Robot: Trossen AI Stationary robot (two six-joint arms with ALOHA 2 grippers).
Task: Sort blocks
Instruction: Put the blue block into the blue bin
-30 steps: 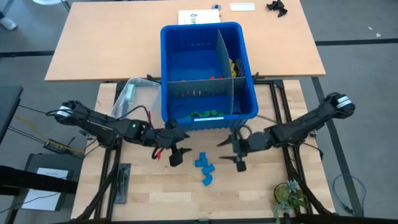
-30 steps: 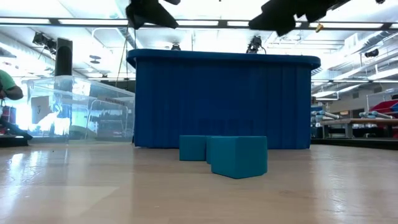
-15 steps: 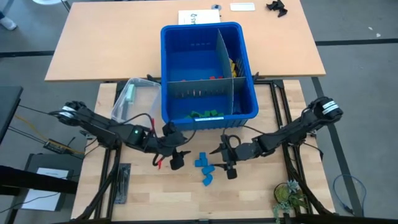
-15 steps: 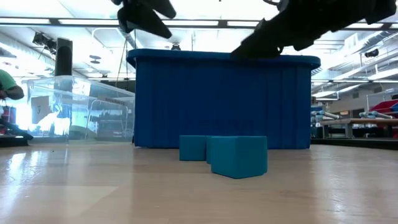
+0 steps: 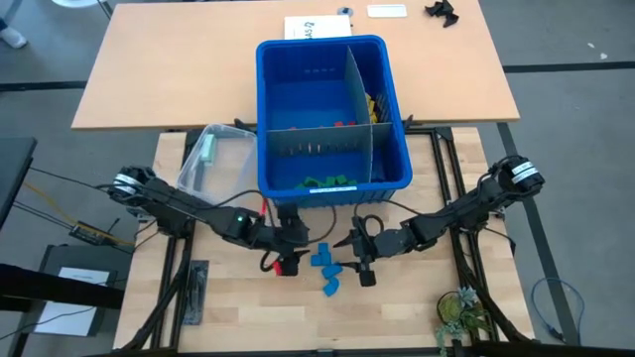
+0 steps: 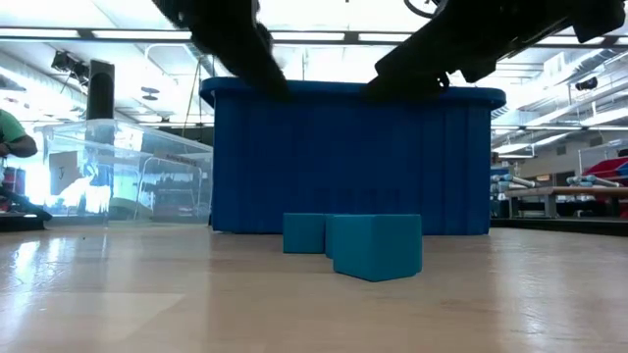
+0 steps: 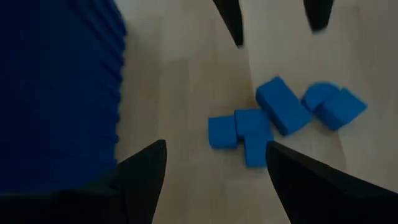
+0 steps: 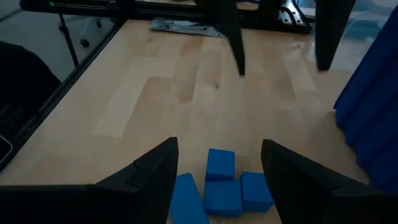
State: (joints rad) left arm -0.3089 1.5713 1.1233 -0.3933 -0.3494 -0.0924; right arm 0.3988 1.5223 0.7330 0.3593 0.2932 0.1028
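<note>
Two dark robot arms close in from either side on a small cluster of blue blocks (image 5: 325,266) lying on the pale wooden table (image 5: 228,307), just in front of the big blue bin (image 5: 334,193). The left gripper (image 5: 288,260) hovers just left of the cluster, its fingers spread wide and empty; the right gripper (image 5: 363,262) hangs just to the right, likewise open and holding nothing. The step in hand looks like the approach to a pick, with the last loose blocks not yet touched. The next move seems to call for one gripper to drop over a single block, straddle it and close, without nudging its neighbours, several of which lie touching. The blocks are smooth, matte plastic, mostly boxy, one with a rounded edge. The bin is ribbed on its outer wall and split by grey dividers; green blocks (image 5: 330,181) show in its near compartment, red and yellow ones farther in. A clear plastic tub (image 5: 210,157) sits at the bin's left.
</note>
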